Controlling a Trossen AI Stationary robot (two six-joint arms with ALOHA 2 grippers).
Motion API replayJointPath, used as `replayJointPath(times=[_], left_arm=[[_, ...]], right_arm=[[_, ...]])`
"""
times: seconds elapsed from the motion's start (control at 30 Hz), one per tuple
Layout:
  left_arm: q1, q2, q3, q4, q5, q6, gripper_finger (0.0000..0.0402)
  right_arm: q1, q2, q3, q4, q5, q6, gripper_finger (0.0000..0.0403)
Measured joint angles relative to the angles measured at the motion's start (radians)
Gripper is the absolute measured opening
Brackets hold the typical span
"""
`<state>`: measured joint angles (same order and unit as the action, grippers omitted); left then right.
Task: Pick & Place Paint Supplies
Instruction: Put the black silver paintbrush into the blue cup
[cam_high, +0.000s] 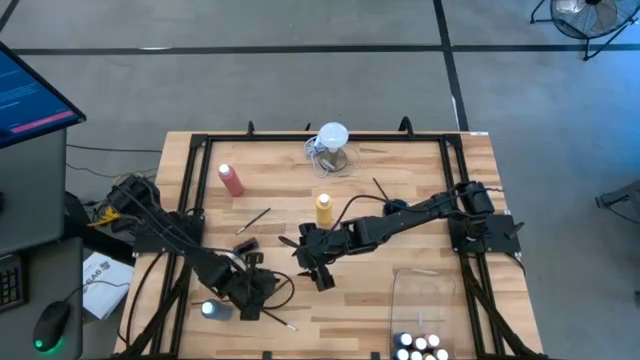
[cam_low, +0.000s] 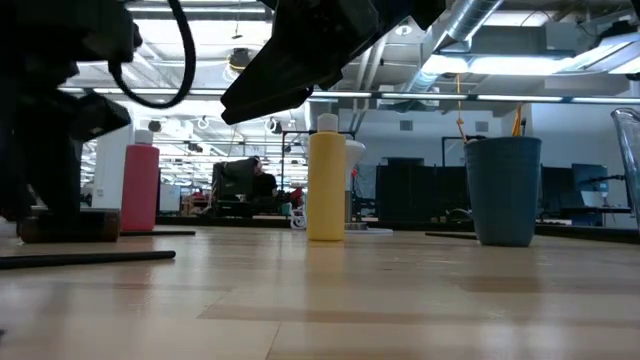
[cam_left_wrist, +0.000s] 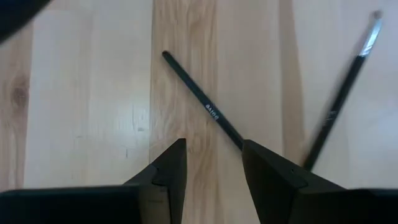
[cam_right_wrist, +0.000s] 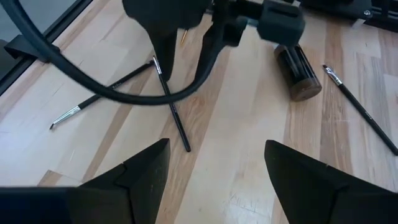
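Two thin dark paintbrushes lie on the wood near the table's front left, a plain-ended one (cam_left_wrist: 202, 102) and one with a metal ferrule (cam_left_wrist: 348, 74). They meet in a V under my left gripper (cam_left_wrist: 214, 146), which is open with bare wood in its gap and shows from the front in the right wrist view (cam_right_wrist: 186, 53). My right gripper (cam_right_wrist: 217, 158) hangs open over the table's middle (cam_high: 308, 262), pointing toward the left one. A yellow bottle (cam_high: 323, 208) and a pink-red bottle (cam_high: 231, 180) stand upright farther back. Several white-capped bottles (cam_high: 420, 347) sit in a clear bin (cam_high: 420, 290). My left gripper has one fingertip (cam_left_wrist: 261, 155) over the spot where the plain-ended brush (cam_left_wrist: 236, 138) runs out of sight. That finger hides the spot, so I cannot tell whether it touches the brush. Nothing lies between the two fingers.
A lamp with a white round top (cam_high: 332, 140) stands at the far edge. A brown cylinder (cam_right_wrist: 298, 71) lies beside another brush (cam_right_wrist: 360, 112). More brushes (cam_high: 255, 220) lie loose. A blue-grey cup (cam_low: 503, 190) stands right of the yellow bottle. A black frame rims the table.
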<state>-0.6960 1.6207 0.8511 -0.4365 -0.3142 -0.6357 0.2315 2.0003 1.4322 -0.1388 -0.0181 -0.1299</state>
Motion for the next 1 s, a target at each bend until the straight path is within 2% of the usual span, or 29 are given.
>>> replayJointPath(times=[0.27,0.63,0.83,1.0], left_arm=[[0.0,0.076,0.013,-0.033,0.0,0.002,0.0127],[0.016,0.071,0.014,-0.15,-0.049,0.028,0.0127],[0.014,-0.032,0.013,-0.155,-0.075,0.028,0.0127],[0.01,-0.116,0.013,-0.076,0.042,0.021,0.0127]], right_arm=[[0.0,0.0,0.0,-0.004,0.0,0.0,0.0255],[0.0,0.0,0.0,0.001,0.0,0.0,0.0255],[-0.002,0.0,0.0,-0.001,0.0,0.0,0.0255],[-0.005,0.0,0.0,-0.007,0.0,0.008,0.0255]])
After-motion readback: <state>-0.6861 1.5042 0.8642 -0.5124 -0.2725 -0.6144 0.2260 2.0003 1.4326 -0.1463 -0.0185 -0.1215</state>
